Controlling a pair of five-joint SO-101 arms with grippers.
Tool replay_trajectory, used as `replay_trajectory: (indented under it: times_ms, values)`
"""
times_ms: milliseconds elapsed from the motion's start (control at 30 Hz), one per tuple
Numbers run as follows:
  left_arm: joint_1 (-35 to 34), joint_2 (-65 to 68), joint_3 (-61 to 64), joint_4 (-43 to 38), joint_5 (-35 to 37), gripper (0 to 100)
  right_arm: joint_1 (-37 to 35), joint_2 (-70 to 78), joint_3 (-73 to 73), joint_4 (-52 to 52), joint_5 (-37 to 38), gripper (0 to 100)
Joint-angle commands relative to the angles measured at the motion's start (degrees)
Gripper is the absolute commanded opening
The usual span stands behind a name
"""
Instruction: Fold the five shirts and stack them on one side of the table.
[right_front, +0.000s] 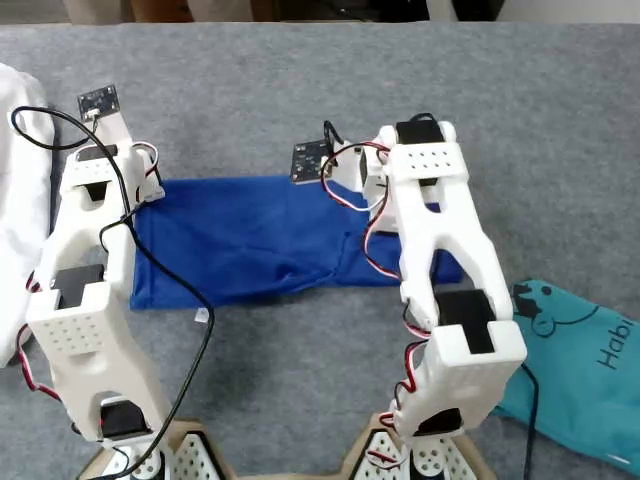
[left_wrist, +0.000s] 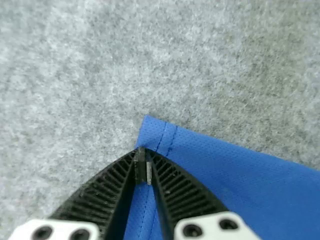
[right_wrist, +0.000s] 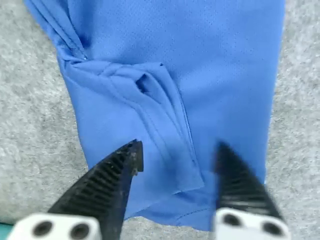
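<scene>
A blue shirt (right_front: 250, 235) lies spread across the middle of the grey table, partly folded and with creases at its right end. My left gripper (left_wrist: 143, 167) is shut on the hemmed far-left corner of the blue shirt (left_wrist: 225, 170), low against the felt; from above the left gripper (right_front: 152, 190) sits at that corner. My right gripper (right_wrist: 177, 150) is open just above the blue shirt (right_wrist: 200, 60), its fingers straddling a bunched fold near the cloth's edge. In the high view the right arm's body hides its fingers over the shirt's right end.
A teal shirt (right_front: 570, 370) lies at the near right of the table. White cloth (right_front: 20, 200) is heaped along the left edge. Bare grey felt (right_front: 300, 380) stretches in front of and behind the blue shirt.
</scene>
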Motion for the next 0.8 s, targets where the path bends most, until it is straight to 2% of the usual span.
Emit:
replay_trajectory:
  times_ms: [0, 200, 300, 400, 467, 533, 767]
  values:
    - [-1.0, -2.8, -0.1, -0.7, -0.4, 2, -0.5, -0.2, -4.0, 0.2, -0.7, 30.7]
    - [-1.0, -2.8, -0.2, -0.8, -0.4, 2, 0.0, -4.8, -4.2, 2.8, -2.9, 29.5]
    - [-1.0, -2.8, -0.2, -0.8, -0.4, 2, 0.1, -8.7, -0.7, 4.1, -3.3, 16.9]
    - [-1.0, -2.8, -0.2, -0.8, -0.4, 2, 1.1, -12.4, 4.3, 2.0, -8.3, 0.0]
    - [-1.0, -2.8, -0.2, -0.8, -0.4, 2, 1.2, -14.0, 7.5, -0.1, -12.5, 3.0]
    - [-1.0, -2.8, -0.2, -0.8, -0.4, 2, 0.1, -15.2, 10.9, -2.9, -15.6, 1.1]
    - [-1.0, -2.8, -0.2, -0.7, -0.4, 2, -9.1, -11.9, 15.5, -10.8, -23.0, 0.7]
